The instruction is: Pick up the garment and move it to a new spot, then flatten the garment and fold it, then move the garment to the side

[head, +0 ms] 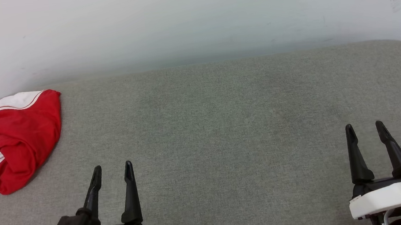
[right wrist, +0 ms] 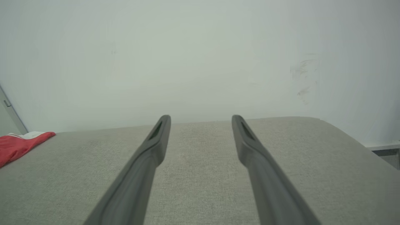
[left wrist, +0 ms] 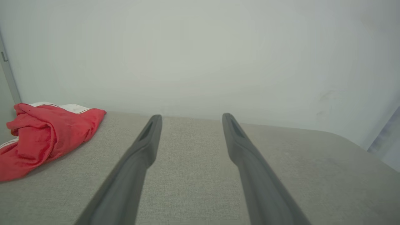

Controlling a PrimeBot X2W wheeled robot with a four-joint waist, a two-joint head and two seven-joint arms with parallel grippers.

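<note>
Garment (head: 22, 138): red jersey with white, red-striped sleeves, bunched in a crumpled heap at the 9 o'clock edge of the grey fabric counter (head: 223, 117), close to the pale wall (head: 191, 17), touched by neither hand. Left hand (head: 113, 167): at 7 o'clock, fingers spread apart, empty, near the heap but clear of it. Right hand (head: 364, 126): at 4 o'clock, fingers spread apart, empty, well apart from the garment.

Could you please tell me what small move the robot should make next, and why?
Probably swing the left claw forward and leftward toward the crumpled red jersey with white sleeves. It lies bunched at the far left of the grey fabric-covered surface; both claws stand open and empty, and the left one is nearer than the right claw.
</note>
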